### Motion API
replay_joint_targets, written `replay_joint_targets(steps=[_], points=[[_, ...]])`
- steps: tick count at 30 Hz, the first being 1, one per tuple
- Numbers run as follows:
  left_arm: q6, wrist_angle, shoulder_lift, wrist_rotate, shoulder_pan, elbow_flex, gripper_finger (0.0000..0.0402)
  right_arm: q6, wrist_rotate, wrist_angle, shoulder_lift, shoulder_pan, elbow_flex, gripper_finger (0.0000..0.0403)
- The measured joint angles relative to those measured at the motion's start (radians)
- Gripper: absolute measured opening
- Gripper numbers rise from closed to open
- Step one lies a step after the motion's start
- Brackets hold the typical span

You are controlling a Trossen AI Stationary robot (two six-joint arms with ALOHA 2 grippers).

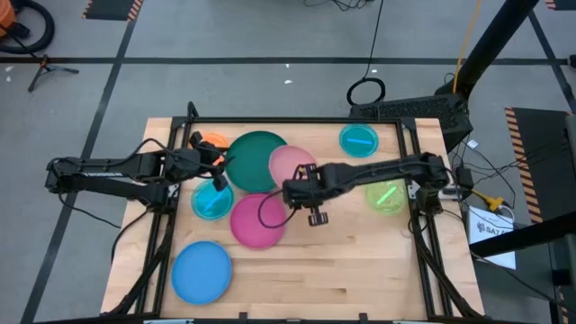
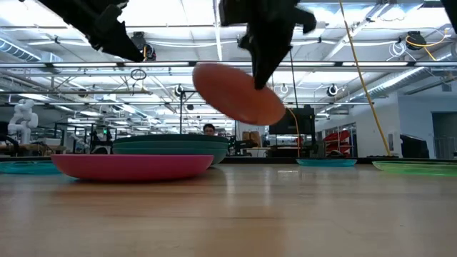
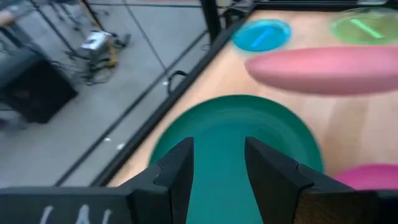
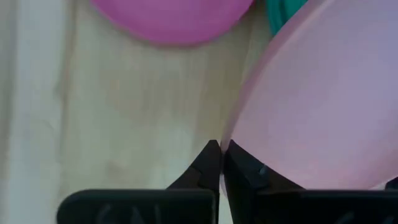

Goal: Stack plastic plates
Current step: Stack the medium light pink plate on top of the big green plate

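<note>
Carrying the pink plate [image 1: 290, 165] was the step in hand: right gripper [image 1: 300, 191] had its jaws pinched shut on the plate's rim, plate tilted and lifted clear of the table [image 1: 360, 261], partly over the large teal plate [image 1: 255, 159] at mid-table. Low view showed it hanging well above the wood w/ clear air under it. Left gripper [image 3: 217, 177] hovered over the teal plate's left side, jaws open, holding nothing. Magenta plate [image 1: 256, 220] lay just in front of the teal one; cyan plate [image 1: 212, 201] to its left, orange plate [image 1: 211, 141] by the back-left edge, blue plate [image 1: 202, 273] front-left, a 2nd cyan plate [image 1: 359, 139] and lime plate [image 1: 385, 195] off to the right.

Next move, prob.: level the pink plate, centre it over the teal one, lower, release. Left arm sat close, so room on that side was tight; front-right of table was bare wood, best exit for the right arm.
</note>
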Motion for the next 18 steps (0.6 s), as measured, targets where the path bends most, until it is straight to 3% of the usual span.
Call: replay_joint_targets(steps=[5, 9, 18], points=[[0.043, 0.017, -0.001, -0.080, 0.003, 0.023, 0.0149, -0.238, 0.130, -0.002, 0.061, -0.046, 0.000, 0.0002], [0.050, 0.022, -0.001, -0.081, 0.002, 0.026, 0.0149, -0.466, 0.161, 0.019, 0.092, -0.074, 0.000, 0.0002], [0.057, 0.002, -0.001, -0.081, 0.002, 0.026, 0.0149, -0.742, 0.334, 0.132, 0.137, -0.101, 0.000, 0.0007]])
